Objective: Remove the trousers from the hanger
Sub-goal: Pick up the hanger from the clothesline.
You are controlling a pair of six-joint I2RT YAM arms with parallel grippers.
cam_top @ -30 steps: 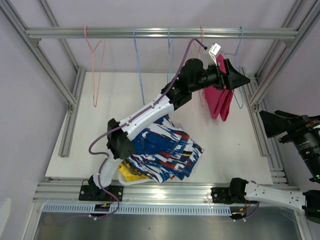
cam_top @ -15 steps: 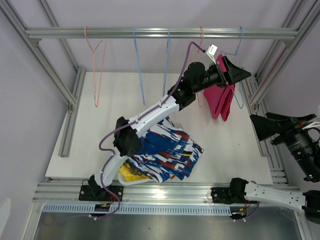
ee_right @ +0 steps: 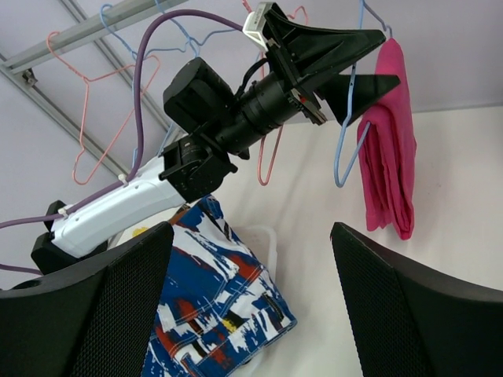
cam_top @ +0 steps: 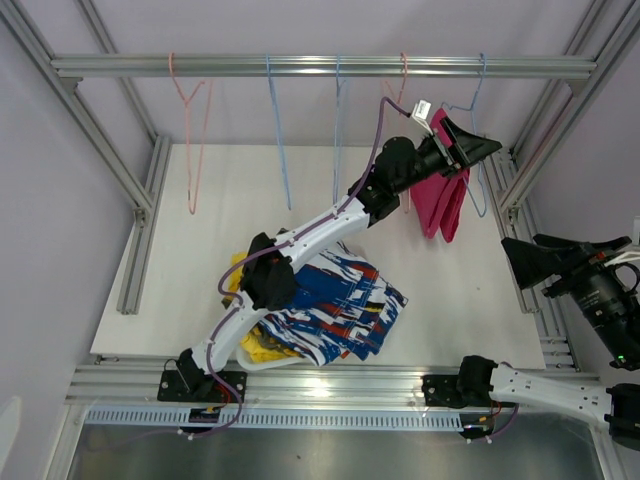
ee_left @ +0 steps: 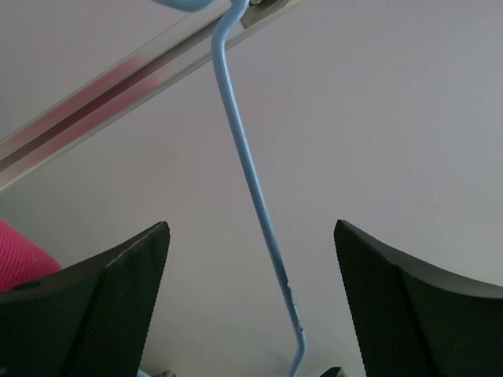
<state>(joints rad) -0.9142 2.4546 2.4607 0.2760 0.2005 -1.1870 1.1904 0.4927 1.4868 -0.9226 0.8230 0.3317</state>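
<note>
The magenta pink folded cloth trousers [cam_top: 441, 200] [ee_right: 391, 149] hang draped over a light blue wire hanger [cam_top: 480, 195] [ee_left: 253, 184] [ee_right: 343, 145] at the right end of the aluminium rail [cam_top: 200, 66], above the far right part of the white tabletop [cam_top: 200, 280]. The left gripper [cam_top: 478, 152] [ee_left: 250, 228] is raised to that hanger, just above the pink cloth. Its black fingers [ee_left: 118, 306] are spread wide, with the hanger's thin wire running between them and touching neither one in the wrist view. The right gripper [cam_top: 522, 250] [ee_right: 251, 228] is held off the tabletop's right edge, pointing toward the left arm, its fingers [ee_right: 94, 306] wide apart and holding nothing. Blue-white-red patterned trousers [cam_top: 340, 300] [ee_right: 216, 306] lie heaped on the near middle of the tabletop, with plain yellow cloth [cam_top: 258, 346] showing at the heap's near left edge. Four other wire hangers, pink [cam_top: 190, 140], blue [cam_top: 279, 140], blue [cam_top: 335, 120] and pink [cam_top: 403, 70], hang bare on the rail.
</note>
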